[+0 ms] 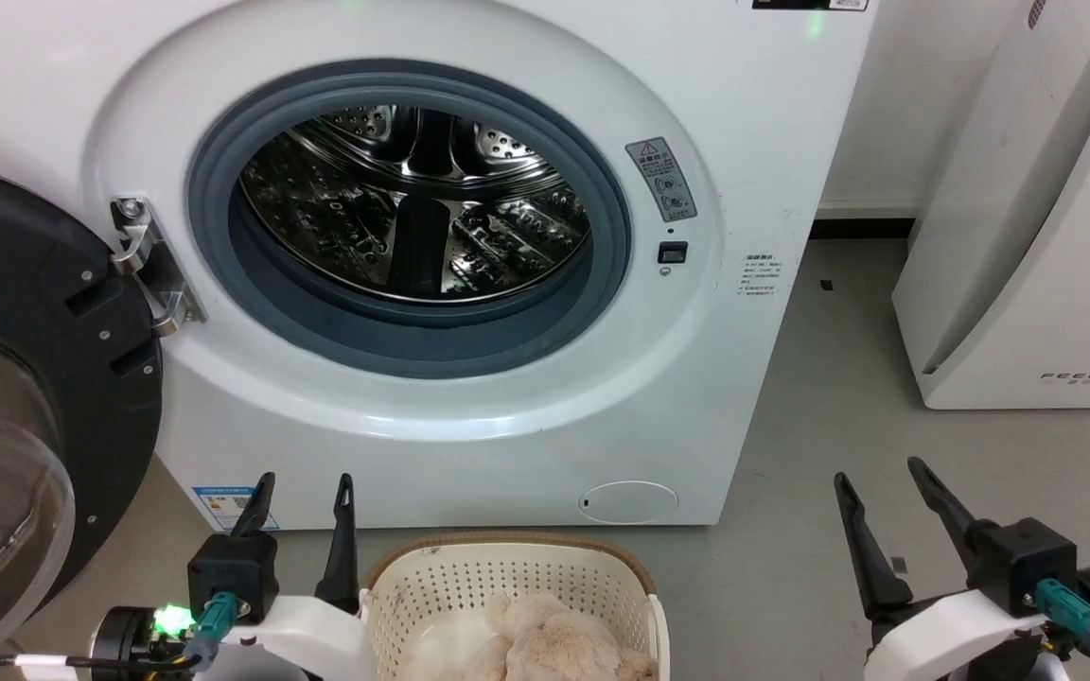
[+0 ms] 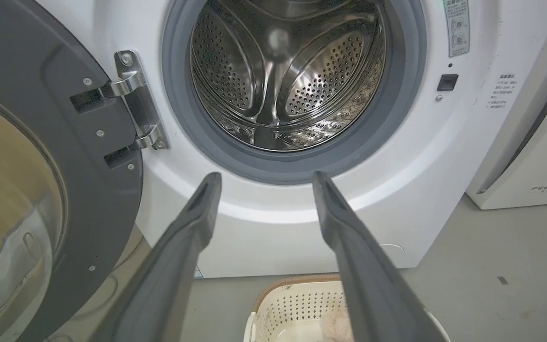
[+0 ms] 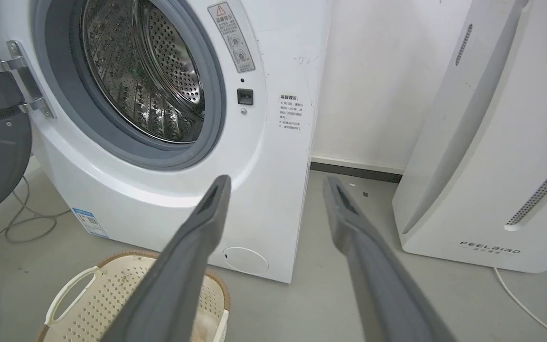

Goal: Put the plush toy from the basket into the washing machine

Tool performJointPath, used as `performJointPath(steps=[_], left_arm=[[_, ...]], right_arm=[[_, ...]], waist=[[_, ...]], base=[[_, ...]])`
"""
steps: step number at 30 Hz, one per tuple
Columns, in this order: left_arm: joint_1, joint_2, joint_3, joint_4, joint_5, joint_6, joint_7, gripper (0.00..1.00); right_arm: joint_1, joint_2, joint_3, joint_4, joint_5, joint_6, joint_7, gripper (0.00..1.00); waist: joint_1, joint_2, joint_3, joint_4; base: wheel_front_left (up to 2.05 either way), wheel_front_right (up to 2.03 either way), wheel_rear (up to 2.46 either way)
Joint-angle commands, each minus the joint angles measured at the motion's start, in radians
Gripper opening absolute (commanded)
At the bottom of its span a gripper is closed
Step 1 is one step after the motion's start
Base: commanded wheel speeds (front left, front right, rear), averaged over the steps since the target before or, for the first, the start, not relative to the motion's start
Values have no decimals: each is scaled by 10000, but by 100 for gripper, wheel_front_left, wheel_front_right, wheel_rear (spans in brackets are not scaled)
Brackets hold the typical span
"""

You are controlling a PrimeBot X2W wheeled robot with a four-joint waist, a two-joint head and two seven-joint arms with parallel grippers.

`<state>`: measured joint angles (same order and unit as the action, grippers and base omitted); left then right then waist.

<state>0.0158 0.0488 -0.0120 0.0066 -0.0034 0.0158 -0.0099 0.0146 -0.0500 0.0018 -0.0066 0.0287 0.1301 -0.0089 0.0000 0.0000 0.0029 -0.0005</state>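
Our left gripper [image 1: 307,487] and right gripper [image 1: 876,478] both stand wide open and empty, fingers pointing up toward the washing machine [image 1: 772,142], one on either side of the basket [image 1: 469,577]. The left one is just beside the basket's rim; the right one is well apart from it. The plush toy [image 1: 545,643] lies inside the basket on its bottom, cut off by the lower edge of the head view. The door [image 1: 43,359] is swung open to the left and the drum [image 1: 413,218] looks empty, so nothing has been lifted yet.

We judge the toy light and very soft: it will squash under the fingers, sag and dangle its limbs once raised, and it won't break. Its fluffy pile should give grip rather than slip. We would pinch it deep across the thick middle of the body, not by a limb or a tuft of fur, so that it hangs short and clears the basket wall and the grey seal [image 1: 214,218] on the way in
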Motion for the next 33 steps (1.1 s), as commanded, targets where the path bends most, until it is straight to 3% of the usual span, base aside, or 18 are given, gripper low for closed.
performJointPath(steps=[1,14,33], left_arm=[[-48,1,-28,34,-78,59,-76,100],[-525,2,-420,563,-68,115,-347,100],[-1855,9,-1358,3058,111,-59,-743,100]], right_arm=[[22,0,-32,-59,120,0,-98,100],[-55,0,-118,-178,651,1,-368,100],[-406,-1,-218,-339,1337,2,-762,100]], waist=[[0,0,7,-1],[0,0,272,-50],[0,0,1040,-283]], base=[[0,0,0],[0,0,0],[0,0,0]])
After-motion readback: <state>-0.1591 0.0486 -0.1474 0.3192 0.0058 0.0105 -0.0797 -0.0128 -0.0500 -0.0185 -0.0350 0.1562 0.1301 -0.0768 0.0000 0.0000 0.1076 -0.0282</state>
